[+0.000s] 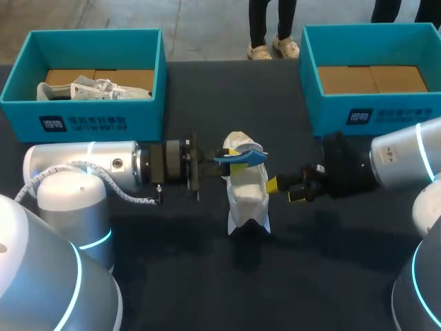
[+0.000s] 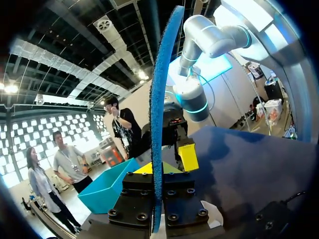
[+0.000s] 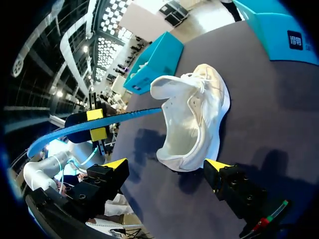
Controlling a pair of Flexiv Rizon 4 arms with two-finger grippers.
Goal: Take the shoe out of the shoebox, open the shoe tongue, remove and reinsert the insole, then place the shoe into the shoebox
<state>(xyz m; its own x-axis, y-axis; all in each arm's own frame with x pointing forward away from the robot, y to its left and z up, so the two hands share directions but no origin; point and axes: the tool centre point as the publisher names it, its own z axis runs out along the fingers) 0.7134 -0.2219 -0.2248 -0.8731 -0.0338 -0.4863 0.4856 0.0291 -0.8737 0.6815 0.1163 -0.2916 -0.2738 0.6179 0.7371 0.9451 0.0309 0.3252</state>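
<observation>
Noting print first: each teal box carries a black label on its front wall, one on the left shoebox (image 1: 138, 83) and one on the right shoebox (image 1: 413, 110); lettering not transcribed.

Shoe (image 1: 247, 196): white, on the dark table (image 1: 207, 283), roughly midway between your two arms. Its long axis runs from the near edge toward the gap between the boxes, with the toe at the far end and the heel nearest you. In the right wrist view it stands upright, opening facing up.

Insole (image 1: 251, 157): blue, over the shoe's far half, with its long axis crosswise to the shoe.

Left gripper (image 1: 234, 161): just beside the shoe, fingers clamped on the insole from both faces.

Right gripper (image 1: 284, 191): on the shoe's other side, close but apart from it, fingers spread and holding nothing.

Second shoe (image 1: 89, 89): white, inside the left shoebox, well apart from the shoe.
</observation>
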